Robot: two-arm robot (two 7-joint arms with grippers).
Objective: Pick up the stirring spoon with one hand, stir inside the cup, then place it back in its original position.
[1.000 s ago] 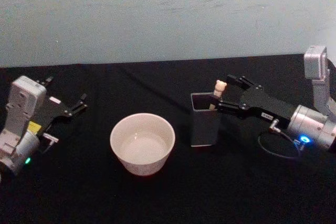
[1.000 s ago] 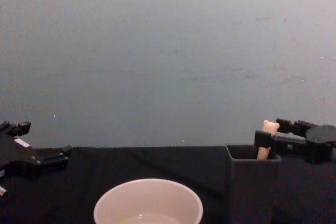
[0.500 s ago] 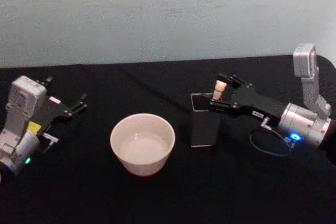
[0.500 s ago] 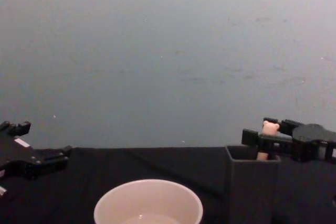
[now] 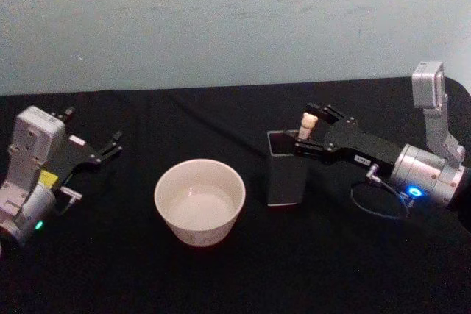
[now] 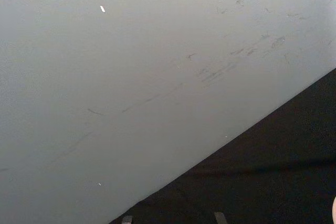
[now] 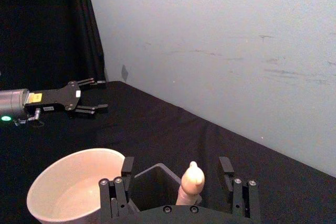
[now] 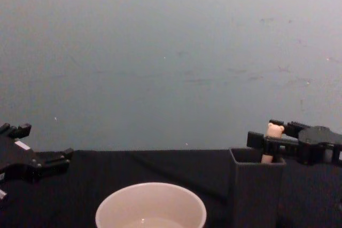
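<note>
The stirring spoon (image 5: 309, 121) stands in the dark grey square holder (image 5: 287, 178), its beige bear head (image 8: 275, 130) poking above the rim. My right gripper (image 5: 305, 130) is open, one finger on each side of the spoon handle (image 7: 191, 182) without touching it. Its fingers (image 7: 122, 179) hover just over the holder's mouth (image 7: 157, 174). The cream-white cup (image 5: 199, 200) sits on the black table to the left of the holder; it also shows in the chest view (image 8: 151, 206) and the right wrist view (image 7: 68, 192). My left gripper (image 5: 94, 124) rests open at the far left.
A black cloth (image 5: 221, 277) covers the table, and a pale wall (image 5: 221, 20) rises behind it. The left gripper (image 7: 100, 95) shows far off in the right wrist view. A loose cable (image 5: 372, 207) hangs under the right arm.
The right gripper has slid slightly forward over the holder, and its fingers still straddle the spoon handle. It barely moved in the last half second. The left arm stayed still.
</note>
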